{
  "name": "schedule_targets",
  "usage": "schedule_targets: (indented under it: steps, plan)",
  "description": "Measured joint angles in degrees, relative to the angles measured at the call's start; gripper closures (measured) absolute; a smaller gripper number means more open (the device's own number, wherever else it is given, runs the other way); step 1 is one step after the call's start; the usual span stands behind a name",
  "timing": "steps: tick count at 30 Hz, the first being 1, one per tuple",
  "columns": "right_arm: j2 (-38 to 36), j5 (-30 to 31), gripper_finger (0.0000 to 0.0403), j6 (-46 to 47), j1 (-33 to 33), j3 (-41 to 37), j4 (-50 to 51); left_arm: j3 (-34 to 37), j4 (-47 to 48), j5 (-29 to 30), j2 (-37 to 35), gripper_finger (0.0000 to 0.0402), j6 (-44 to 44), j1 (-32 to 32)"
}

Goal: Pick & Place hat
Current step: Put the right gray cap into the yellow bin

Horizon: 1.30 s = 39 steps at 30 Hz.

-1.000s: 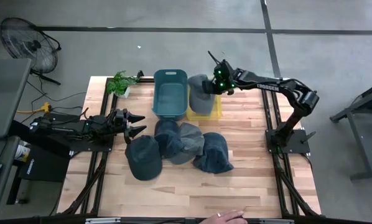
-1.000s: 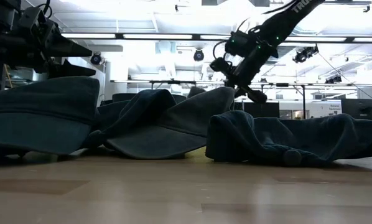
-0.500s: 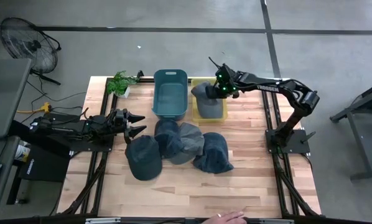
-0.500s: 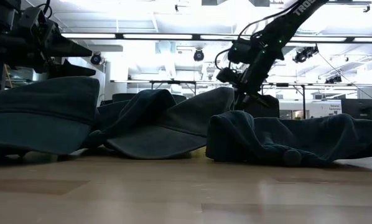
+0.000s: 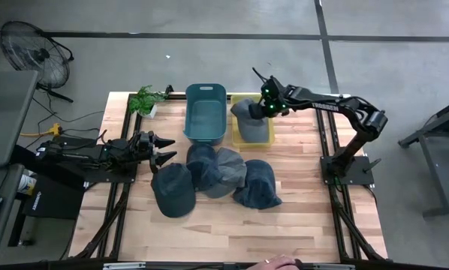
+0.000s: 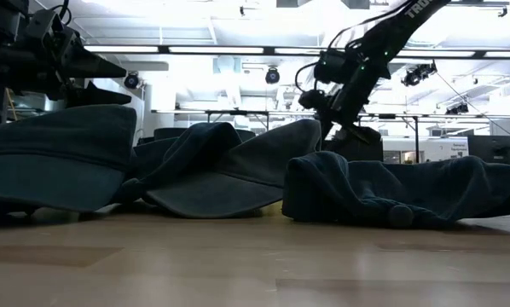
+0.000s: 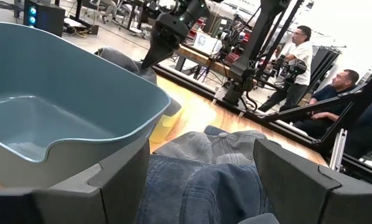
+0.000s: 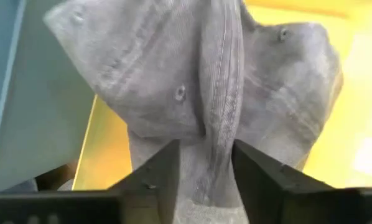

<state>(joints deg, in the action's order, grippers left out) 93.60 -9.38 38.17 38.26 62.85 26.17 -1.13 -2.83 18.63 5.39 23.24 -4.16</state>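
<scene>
A grey hat lies in the yellow bin at the table's far side, crown up, resting on the bin's floor. My right gripper slants down over it, fingers apart, with a raised fold of the crown between them. My left gripper waits open and level at the table's left edge, its fingers pointing toward the teal bin. Several dark blue hats lie in a heap mid-table. My right gripper has its two fingers on either side of a raised seam fold on the hat's crown, coming from above and slanting down. The fold reaches one finger; I cannot tell whether the other touches it. The hat rests in the yellow bin.
The teal bin stands just left of the yellow one. A small green plant sits at the far left corner. A person's hand shows at the near edge. Bare wood lies along the table's near side.
My right gripper has carried the grey hat down and a little toward the table's right edge. The hat, first held up over the bin's left rim, now sits inside the yellow bin.
</scene>
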Motion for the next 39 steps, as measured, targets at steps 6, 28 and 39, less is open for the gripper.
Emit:
schedule_targets:
  steps: [6, 28, 39]
  plan:
    - [-4.8, 4.0, 0.0189, -2.8, 0.0, 0.1, 3.9, 0.0, 0.0, 0.0, 0.0, 0.0118, 0.0, 0.0]
    - [-5.7, 8.4, 0.0308, -48.0, -9.2, 0.1, -9.7, 0.0, 0.0, 0.0, 0.0, 0.0118, 0.0, 0.0]
    - [0.6, 7.5, 0.0399, -55.2, -9.4, 3.2, -16.9, 0.0, 0.0, 0.0, 0.0, 0.0118, 0.0, 0.0]
